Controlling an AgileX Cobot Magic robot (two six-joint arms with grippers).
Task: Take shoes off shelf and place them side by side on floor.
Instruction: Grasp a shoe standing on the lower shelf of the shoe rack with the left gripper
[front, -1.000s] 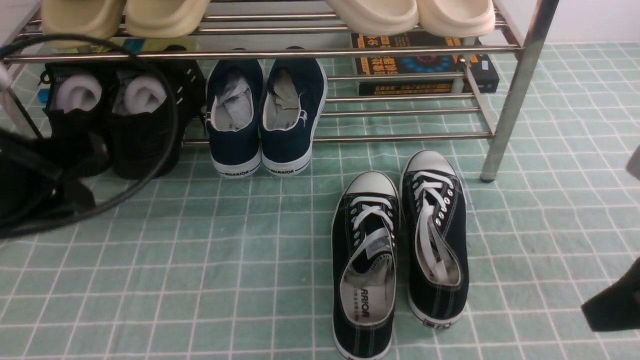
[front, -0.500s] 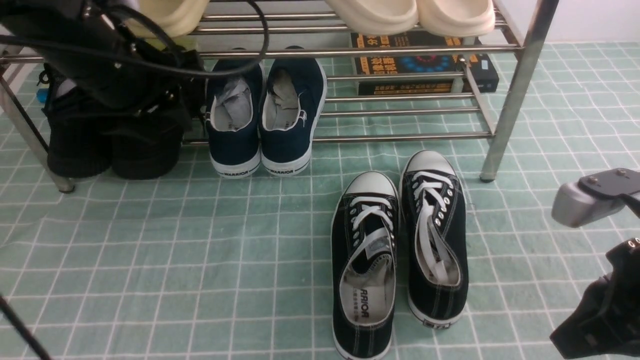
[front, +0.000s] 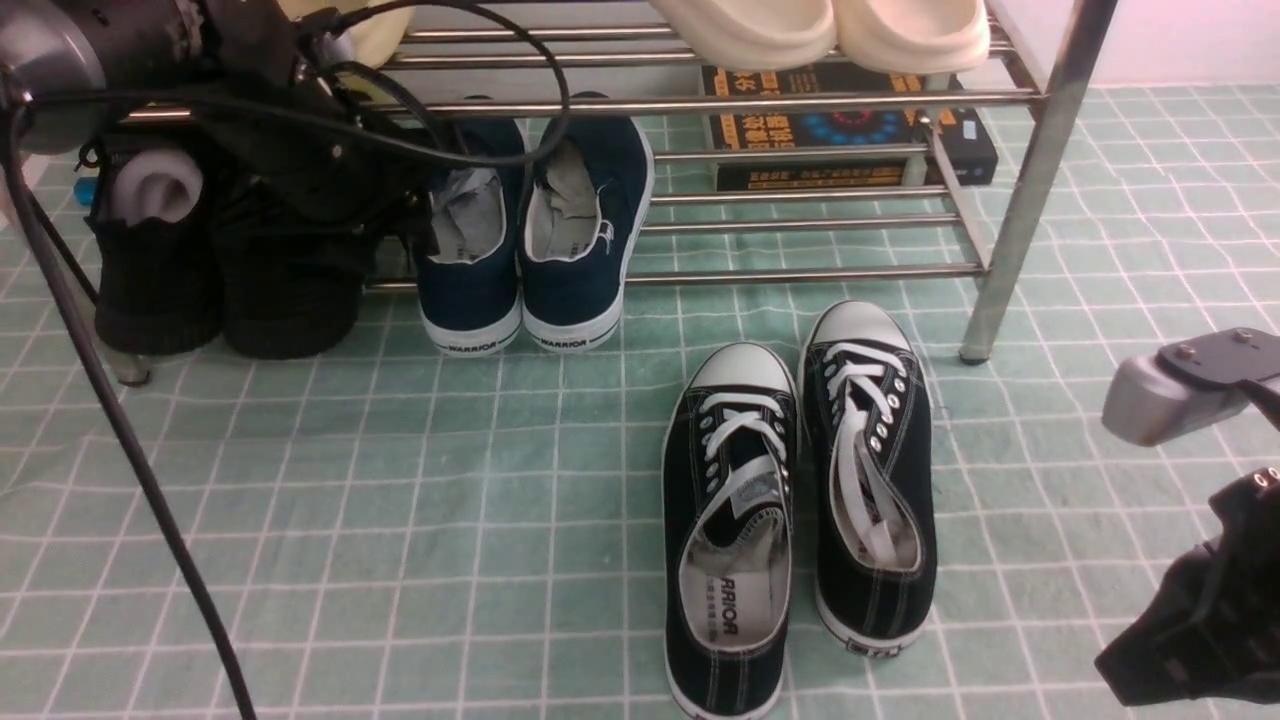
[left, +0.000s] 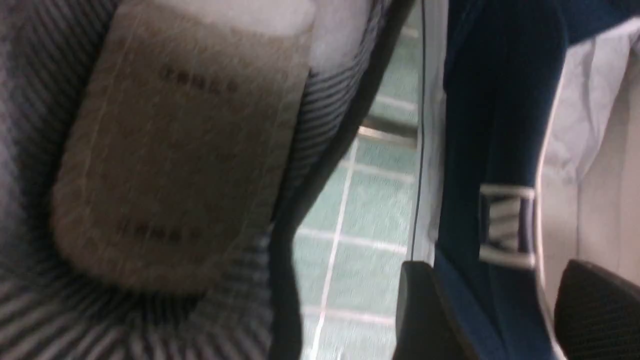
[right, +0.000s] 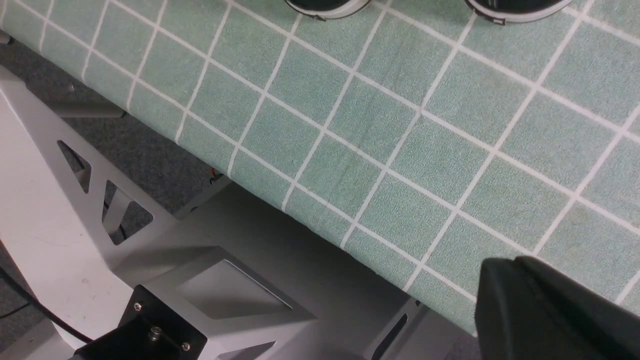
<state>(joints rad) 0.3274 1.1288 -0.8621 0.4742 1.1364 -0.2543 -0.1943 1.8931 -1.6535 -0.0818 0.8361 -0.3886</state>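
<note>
**Pair of shoes (front: 545, 285) on shelf (front: 1032, 200), left tool (left: 495, 267) astride one collar**

Stand on the lower tier, side by side and touching, heels toward the camera and jutting past the front rod above the floor (front: 400, 520). Carry crumpled paper (front: 465, 215) inside and "WARRIOR" on each white heel strip.

At the left shoe (front: 470, 290), under the upper tier: left tool, part open. Straddles the navy side wall in the wrist view, with one dark finger (left: 425, 310) outside it and the other inside, by the white lining. Cannot tell whether either finger touches the cloth. Just beside that shoe, further left on the same tier: high shoes (front: 160, 280), black with white stuffing, partly hidden by the arm (front: 280, 160).

Low on the right, well apart from shelf: right tool (right: 515, 280), closed, gripping nothing. Hovers over the near edge of the floor, by the grey base (right: 225, 300).

On the floor in front of shelf, right of the shoes: black sneakers (front: 800, 500) with white toe caps, just beside each other, toes toward shelf, the left one nearer the camera. On the upper tier: cream slippers (front: 820, 30). Behind the lower rods on the right: dark box (front: 850, 130) with orange print.
</note>
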